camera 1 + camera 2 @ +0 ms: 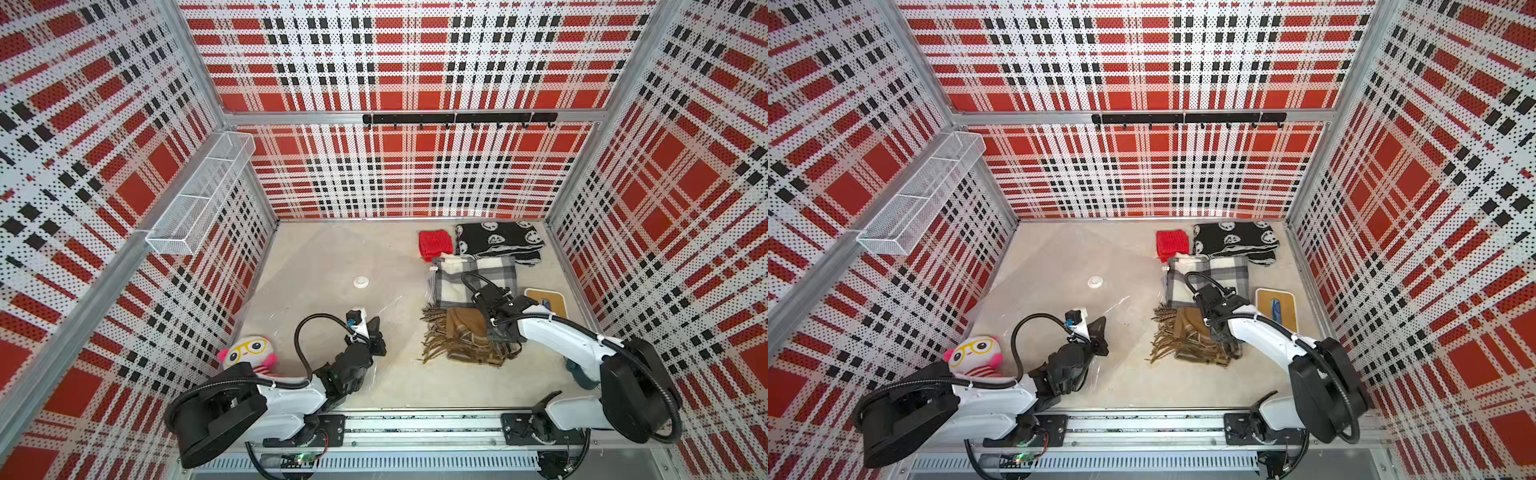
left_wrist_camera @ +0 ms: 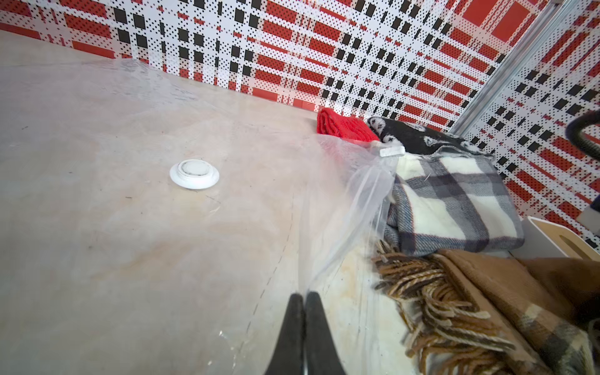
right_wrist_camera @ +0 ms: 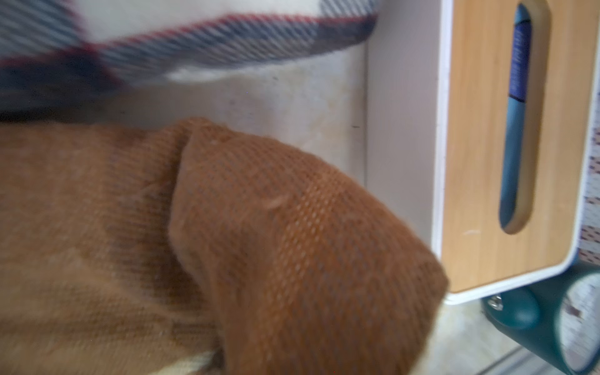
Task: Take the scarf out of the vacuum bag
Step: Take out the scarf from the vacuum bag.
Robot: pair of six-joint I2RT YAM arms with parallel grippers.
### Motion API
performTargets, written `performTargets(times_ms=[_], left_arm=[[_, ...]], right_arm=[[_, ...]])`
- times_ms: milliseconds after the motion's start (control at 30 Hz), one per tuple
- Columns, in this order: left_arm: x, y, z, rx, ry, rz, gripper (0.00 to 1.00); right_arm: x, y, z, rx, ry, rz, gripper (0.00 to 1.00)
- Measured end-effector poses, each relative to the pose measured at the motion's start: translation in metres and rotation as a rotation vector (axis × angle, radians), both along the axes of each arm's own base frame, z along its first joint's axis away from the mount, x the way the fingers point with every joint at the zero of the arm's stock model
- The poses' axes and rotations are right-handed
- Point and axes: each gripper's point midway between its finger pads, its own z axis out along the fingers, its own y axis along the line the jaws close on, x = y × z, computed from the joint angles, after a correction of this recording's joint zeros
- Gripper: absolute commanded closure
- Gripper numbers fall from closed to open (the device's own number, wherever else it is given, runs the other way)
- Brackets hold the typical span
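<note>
Finishing up, I'd say: brown scarf (image 1: 461,328) lies outside the vacuum bag (image 2: 227,136).
Left claw (image 2: 304,297) is clamped on bag film; right claw (image 1: 507,338) is buried in scarf, can't tell its grip. Next: let go, lift clear.

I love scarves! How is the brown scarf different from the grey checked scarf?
The brown scarf has a long tangled fringe; the grey checked scarf shows none. The brown scarf lies nearer the front; the grey checked scarf lies behind it. Both rest on the table.
</note>
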Motion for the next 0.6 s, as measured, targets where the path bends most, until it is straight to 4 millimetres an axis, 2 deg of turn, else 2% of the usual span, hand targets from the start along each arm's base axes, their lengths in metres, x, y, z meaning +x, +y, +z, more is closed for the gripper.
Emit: performTargets(times_ms=[100,267,467,600], left_arm=[[-0.001,0.002,-0.002,0.008,0.002,0.0,1.0],[-0.002,0.002,-0.002,0.012,0.002,-0.001,1.0],[-0.002,0.002,-0.002,0.012,0.002,-0.002,1.0],[-0.002,0.002,-0.002,0.013,0.002,-0.002,1.0]], right_arm=[[-0.001,-0.009,-0.003,-0.037,0.016,-0.02,0.6],[-0.002,-0.016,-0.002,-0.073,0.024,-0.025,0.33],[0.001,-0.02,0.007,-0.091,-0.008,-0.041,0.28],[0.004,-0.018,0.026,-0.106,-0.07,-0.041,0.23]])
